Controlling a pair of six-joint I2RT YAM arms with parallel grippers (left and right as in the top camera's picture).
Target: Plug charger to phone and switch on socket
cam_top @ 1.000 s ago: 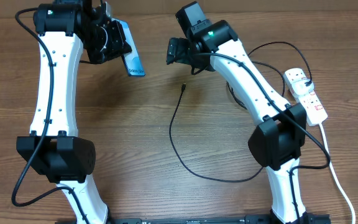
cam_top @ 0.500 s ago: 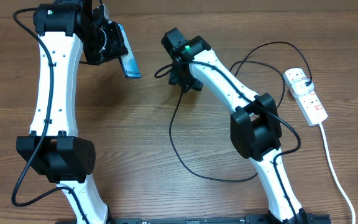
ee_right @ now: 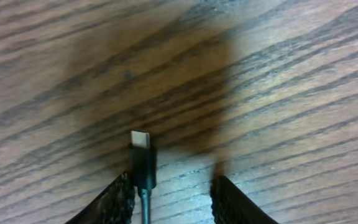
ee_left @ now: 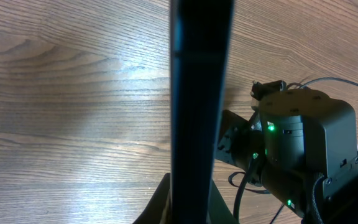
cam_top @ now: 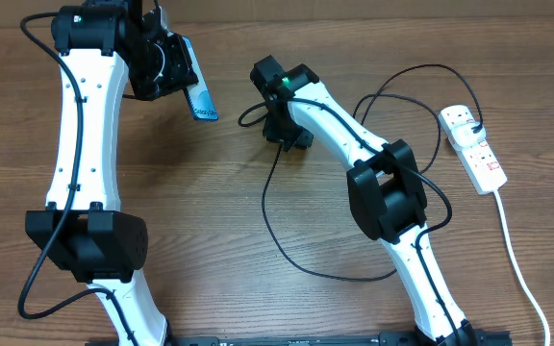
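My left gripper (cam_top: 176,67) is shut on the phone (cam_top: 200,101) and holds it above the table at the back left. The left wrist view shows the phone (ee_left: 201,93) edge-on as a dark bar rising between the jaws of the left gripper (ee_left: 188,199). The charger cable (cam_top: 267,211) curls across the middle of the table to the socket (cam_top: 474,149) at the right. My right gripper (cam_top: 287,135) is down at the cable's free end. Its connector tip (ee_right: 143,162) lies between the jaws of the right gripper (ee_right: 173,186), against the left finger, with a gap to the right finger.
The socket's thick white cord (cam_top: 517,259) runs down the right side toward the front edge. My right arm (ee_left: 303,137) with its green lights stands close to the right of the raised phone. Loops of black cable (cam_top: 402,86) lie behind the right arm.
My right gripper has come down onto the cable's free end, and its jaws have narrowed around the connector. The left gripper has barely moved the phone.
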